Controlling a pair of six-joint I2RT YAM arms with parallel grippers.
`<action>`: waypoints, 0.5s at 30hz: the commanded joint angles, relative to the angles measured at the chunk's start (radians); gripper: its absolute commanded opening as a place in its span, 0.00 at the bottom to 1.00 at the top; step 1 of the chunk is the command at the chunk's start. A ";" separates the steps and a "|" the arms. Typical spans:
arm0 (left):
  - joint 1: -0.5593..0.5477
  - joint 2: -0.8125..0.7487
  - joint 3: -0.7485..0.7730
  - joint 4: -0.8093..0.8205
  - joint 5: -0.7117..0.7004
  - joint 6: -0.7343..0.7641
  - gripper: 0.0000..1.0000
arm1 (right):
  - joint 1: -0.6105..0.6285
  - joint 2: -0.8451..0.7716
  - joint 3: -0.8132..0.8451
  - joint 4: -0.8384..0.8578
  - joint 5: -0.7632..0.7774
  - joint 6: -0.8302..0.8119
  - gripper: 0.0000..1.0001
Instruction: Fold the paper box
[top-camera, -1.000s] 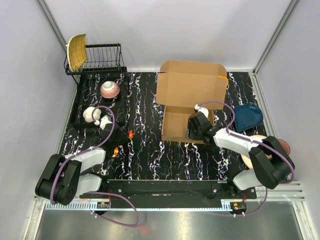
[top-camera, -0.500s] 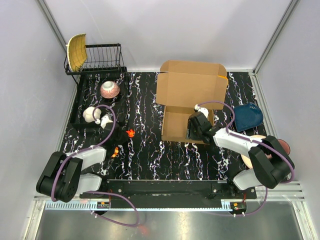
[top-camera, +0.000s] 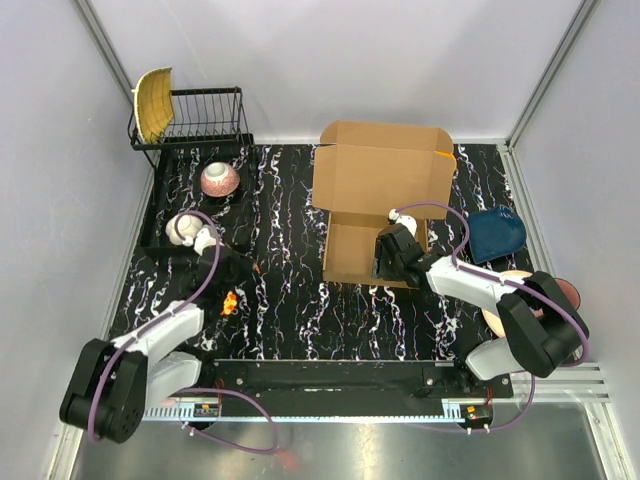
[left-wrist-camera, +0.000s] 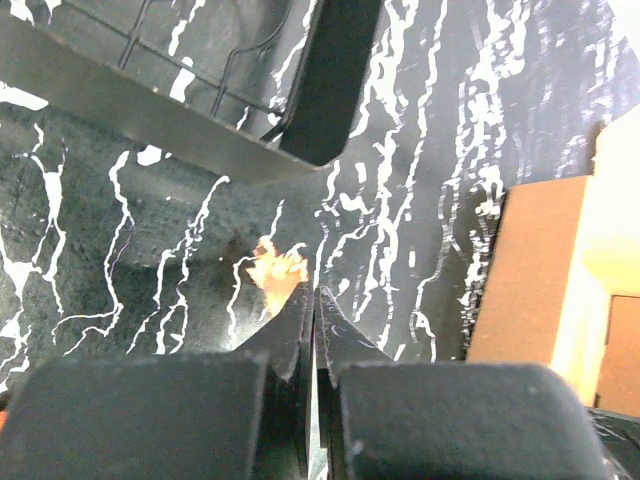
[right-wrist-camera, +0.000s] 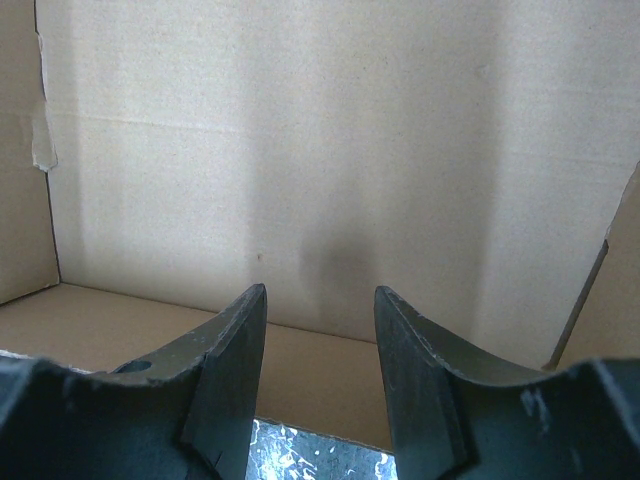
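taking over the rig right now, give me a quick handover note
Left gripper: shut, empty, low over the table, left of the paper box.
Right gripper: open, holding nothing, inside the box's near-right part, facing the box's floor and near wall.
Box: far-middle of the table, lid flap open toward the far side.
Done: base walls look raised.
Left: fold the lid over and close it.

Left gripper (left-wrist-camera: 313, 298) at 6 o'clock, jaws pressed together, small blurred orange scrap (left-wrist-camera: 276, 270) just beyond the tips toward 11 o'clock, dark tray (left-wrist-camera: 130, 110) edge at 10 o'clock, box (left-wrist-camera: 530, 270) at 3 o'clock, black marbled table (left-wrist-camera: 420, 190) beneath.
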 joint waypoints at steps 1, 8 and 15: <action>-0.002 -0.110 0.012 -0.050 0.009 0.004 0.00 | 0.012 -0.023 0.002 0.021 -0.014 -0.009 0.53; -0.002 -0.248 0.032 -0.152 0.009 0.021 0.00 | 0.012 -0.034 0.002 0.017 -0.014 0.000 0.54; -0.003 -0.156 0.057 -0.184 0.035 0.019 0.35 | 0.012 -0.034 -0.001 0.018 -0.012 -0.001 0.53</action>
